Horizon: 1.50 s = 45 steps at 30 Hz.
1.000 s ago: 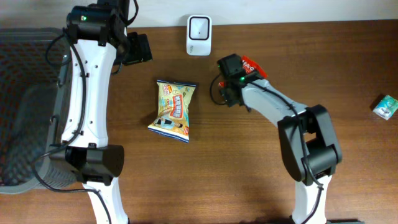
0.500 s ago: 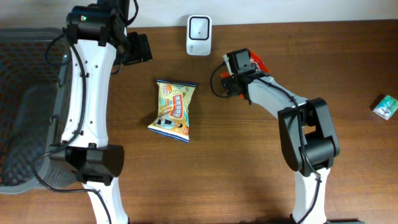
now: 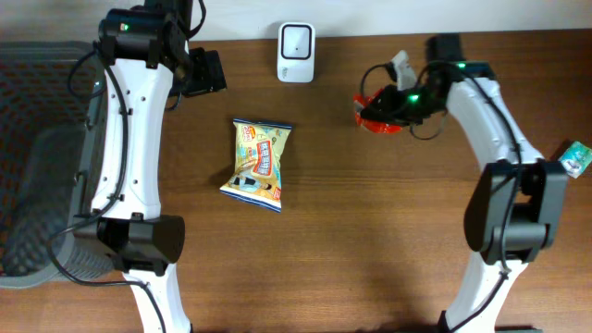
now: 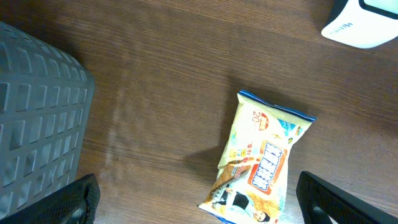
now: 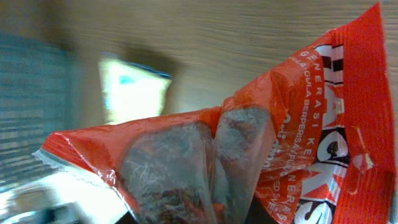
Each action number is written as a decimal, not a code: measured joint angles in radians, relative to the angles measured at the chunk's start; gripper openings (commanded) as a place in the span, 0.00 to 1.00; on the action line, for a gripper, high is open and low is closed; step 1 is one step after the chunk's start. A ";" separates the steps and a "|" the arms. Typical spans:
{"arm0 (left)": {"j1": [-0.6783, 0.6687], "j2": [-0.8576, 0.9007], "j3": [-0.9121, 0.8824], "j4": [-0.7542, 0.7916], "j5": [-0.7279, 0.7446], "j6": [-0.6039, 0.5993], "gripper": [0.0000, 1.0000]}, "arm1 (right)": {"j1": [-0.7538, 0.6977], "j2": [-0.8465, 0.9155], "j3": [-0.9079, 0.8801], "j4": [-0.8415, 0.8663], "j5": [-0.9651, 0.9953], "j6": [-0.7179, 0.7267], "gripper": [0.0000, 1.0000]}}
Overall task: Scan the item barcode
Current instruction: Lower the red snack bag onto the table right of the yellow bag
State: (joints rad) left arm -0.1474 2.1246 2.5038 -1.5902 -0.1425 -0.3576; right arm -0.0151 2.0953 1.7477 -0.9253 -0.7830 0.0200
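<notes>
Brown wood-grain counter, seen from above. White scanner stands at the far edge, near the middle.

Right arm:
- Right hand sits right of the scanner and apart from it, pointing back toward the middle of the counter.
- Red packet is at the tip of this hand, sticking out on the side nearer the scanner.
- The hand is closed on the packet.
- In the right wrist view the red packet fills about half the frame, mostly the lower and right part. It is creased and bunched toward the lower middle, with white lettering on its right part. The fingers themselves are hidden behind it.
- The background there is blurred.
- The packet is held clear of the counter.

Left arm:
- Left hand is at the far left, left of the scanner, with nothing in it.
- In the left wrist view its dark fingertips stand wide apart at the two lower corners, so the jaws are fully spread.
- Yellow snack bag lies flat on the counter, toward the front from this hand and well apart from the red packet.

Other items:
- Grey basket is at the left edge.
- Small green box is at the right edge.
</notes>
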 measured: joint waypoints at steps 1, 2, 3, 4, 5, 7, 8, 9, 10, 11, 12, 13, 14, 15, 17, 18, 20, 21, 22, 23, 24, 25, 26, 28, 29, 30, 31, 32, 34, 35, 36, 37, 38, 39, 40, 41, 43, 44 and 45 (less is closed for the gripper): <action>0.000 0.000 0.000 0.000 0.000 0.000 0.99 | -0.035 0.000 -0.005 0.000 -0.129 0.002 0.24; 0.000 0.000 0.000 0.000 0.000 0.000 0.99 | -0.058 0.000 -0.020 0.000 -0.220 0.003 0.24; 0.000 0.000 0.000 0.000 0.000 0.000 0.99 | -0.075 -0.002 -0.061 0.000 -0.306 0.004 0.24; 0.000 0.000 0.000 0.000 0.000 0.000 0.99 | -0.079 -0.003 -0.105 0.016 -0.362 0.004 0.24; 0.000 0.000 0.000 0.000 0.000 0.000 0.99 | -0.082 -0.003 -0.172 0.076 -0.423 0.025 0.26; 0.000 0.000 0.000 -0.002 0.000 0.000 0.99 | -0.089 0.001 -0.314 0.214 -0.465 0.108 0.34; 0.000 0.000 0.000 0.000 0.000 0.000 0.99 | -0.097 0.001 -0.366 0.301 -0.447 0.171 0.39; 0.000 0.000 0.000 0.001 0.000 0.000 0.99 | -0.142 0.002 -0.419 0.321 -0.312 0.268 0.56; 0.000 0.000 0.000 -0.001 0.000 0.000 0.99 | -0.166 0.002 -0.422 0.317 -0.269 0.294 0.59; 0.000 0.000 0.000 0.000 0.000 0.000 0.99 | -0.200 -0.003 -0.411 0.286 -0.185 0.317 0.63; 0.000 0.000 0.000 0.000 0.000 0.000 0.99 | -0.240 -0.005 -0.385 0.216 -0.076 0.322 0.66; 0.000 0.000 0.000 0.000 0.000 0.000 0.99 | -0.288 -0.003 -0.336 0.118 0.051 0.312 0.67; 0.000 0.000 0.000 0.001 0.000 0.000 0.99 | -0.313 0.000 -0.292 0.051 0.136 0.298 0.68; 0.000 0.000 0.000 0.000 0.000 0.000 0.99 | -0.326 0.009 -0.209 -0.076 0.235 0.281 0.68; 0.000 0.000 0.000 -0.001 0.000 0.000 0.99 | -0.331 0.010 0.053 -0.311 0.430 0.219 0.68; 0.000 0.000 0.000 -0.003 0.000 0.000 0.99 | -0.327 0.005 0.148 -0.388 0.468 0.188 0.63; 0.000 0.000 0.000 0.000 0.000 0.000 0.99 | -0.277 -0.012 0.237 -0.432 0.511 0.130 0.12; 0.000 0.000 0.000 0.000 0.000 0.000 0.99 | -0.237 -0.011 0.235 -0.424 0.523 0.111 0.04; 0.000 0.000 0.000 0.000 0.000 0.000 0.99 | -0.180 -0.008 0.227 -0.401 0.531 0.102 0.04; 0.000 0.000 0.000 0.000 0.000 0.000 0.99 | -0.142 -0.007 0.212 -0.372 0.532 0.101 0.04; 0.000 0.000 0.000 0.001 0.000 0.000 0.99 | -0.105 -0.003 0.188 -0.342 0.535 0.097 0.04; 0.000 0.000 0.000 0.000 0.000 0.000 0.99 | -0.043 0.014 0.135 -0.274 0.536 0.093 0.04; 0.000 0.000 0.000 0.000 0.000 0.000 0.99 | -0.008 0.034 0.096 -0.236 0.536 0.093 0.04; 0.000 0.000 0.000 0.000 0.000 0.000 0.99 | 0.024 0.053 -0.016 -0.071 0.538 0.092 0.04; 0.000 0.000 0.000 0.000 0.000 0.000 0.99 | 0.034 0.058 -0.061 -0.013 0.542 0.092 0.04; 0.000 0.000 0.000 0.000 0.000 0.000 0.99 | 0.037 0.058 -0.096 0.047 0.570 0.103 0.04; 0.000 0.000 0.000 0.000 0.000 0.000 0.99 | 0.038 0.056 -0.150 0.149 0.676 0.137 0.04; 0.000 0.000 0.000 -0.001 0.000 0.000 0.99 | 0.038 0.056 -0.165 0.171 0.729 0.147 0.04; 0.000 0.000 0.000 0.000 0.000 0.000 0.99 | 0.034 0.050 -0.163 0.102 0.882 0.164 0.08; 0.000 0.000 0.000 0.001 0.000 0.000 0.99 | 0.028 0.053 -0.124 -0.010 0.934 0.165 0.15; 0.000 0.000 0.000 -0.001 0.000 0.000 0.99 | 0.025 0.065 -0.015 -0.159 0.923 0.169 0.16; 0.000 0.000 0.000 -0.001 0.000 0.000 0.99 | 0.024 0.064 0.050 -0.207 0.904 0.166 0.16; 0.000 0.000 0.000 0.000 0.000 0.000 0.99 | 0.024 0.060 0.097 -0.231 0.890 0.164 0.16; 0.000 0.000 0.000 0.000 0.000 0.000 0.99 | 0.024 0.057 0.096 -0.237 0.882 0.164 0.16; 0.000 0.000 0.000 0.001 0.000 0.000 0.99 | 0.024 0.057 0.060 -0.227 0.876 0.165 0.16; 0.000 0.000 0.000 0.000 0.000 0.000 0.99 | 0.024 0.057 0.026 -0.214 0.871 0.166 0.16; 0.000 0.000 0.000 0.000 0.000 0.000 0.99 | 0.023 0.052 -0.112 -0.050 0.743 0.167 0.15; 0.000 0.000 0.000 0.000 0.000 0.000 0.99 | 0.023 0.046 -0.154 0.009 0.662 0.168 0.15; 0.000 0.000 0.000 0.000 0.000 0.000 0.99 | 0.027 0.035 -0.189 0.068 0.555 0.169 0.12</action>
State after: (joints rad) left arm -0.1474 2.1246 2.5038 -1.5902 -0.1425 -0.3576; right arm 0.0120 2.1304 1.5589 -0.8577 -0.2279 0.1886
